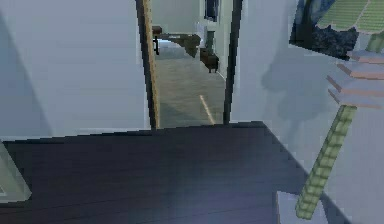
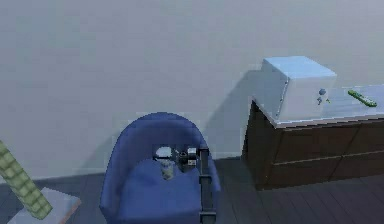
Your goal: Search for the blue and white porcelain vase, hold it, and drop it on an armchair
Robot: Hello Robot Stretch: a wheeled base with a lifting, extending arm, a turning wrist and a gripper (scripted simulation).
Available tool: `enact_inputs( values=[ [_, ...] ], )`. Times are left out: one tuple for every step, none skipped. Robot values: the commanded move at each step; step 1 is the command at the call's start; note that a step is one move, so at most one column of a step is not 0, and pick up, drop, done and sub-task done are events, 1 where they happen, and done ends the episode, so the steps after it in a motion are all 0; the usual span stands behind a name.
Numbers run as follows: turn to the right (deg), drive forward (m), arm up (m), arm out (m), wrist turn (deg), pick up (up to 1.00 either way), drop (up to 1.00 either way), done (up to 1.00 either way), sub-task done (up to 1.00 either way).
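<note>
The forward view looks across a dark, glossy floor that runs up to a white wall. Beyond it an open doorway (image 1: 190, 70) leads to another room where dark low furniture (image 1: 210, 60) stands on a pale floor. At this view's right is a floor lamp with a green chequered pole and a pink banded shade (image 1: 330, 150). A dark framed picture (image 1: 320, 30) hangs on the wall above it.

The arm side view picks up the lamp's pole and pale base at its lower left, and adds the working area. A blue rounded armchair (image 2: 130, 170) stands before a plain wall. The dark square arm (image 2: 205, 195) rises from the bottom edge to the chair's seat. At its far end the gripper (image 2: 172, 157) points toward the view's left, and a small pale blob (image 2: 163, 155) sits at its fingers, within the chair's bowl. The blob's shape, its long axis and the way it points cannot be made out. Whether the gripper holds anything, and how its fingers stand, cannot be told.

Right of the chair, well apart, a dark wooden counter with a pale top (image 2: 300, 145) carries a white box (image 2: 298, 85) and a small green strip (image 2: 360, 97).
</note>
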Motion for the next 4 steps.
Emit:
enact_inputs(
  values=[
    [0.0, 0.0, -0.32, 0.0, 0.0, 0.0, 0.0, 0.0, 0.0],
    [0.0, 0.0, 0.0, 0.0, 0.0, 0.0, 1.0, 0.0, 0.0],
    [0.0, 0.0, 0.1, 0.0, 0.0, 0.0, 0.0, 0.0, 0.0],
    [0.0, 0.0, 0.0, -0.08, 0.0, 0.0, 0.0, 0.0, 0.0]
  ],
)
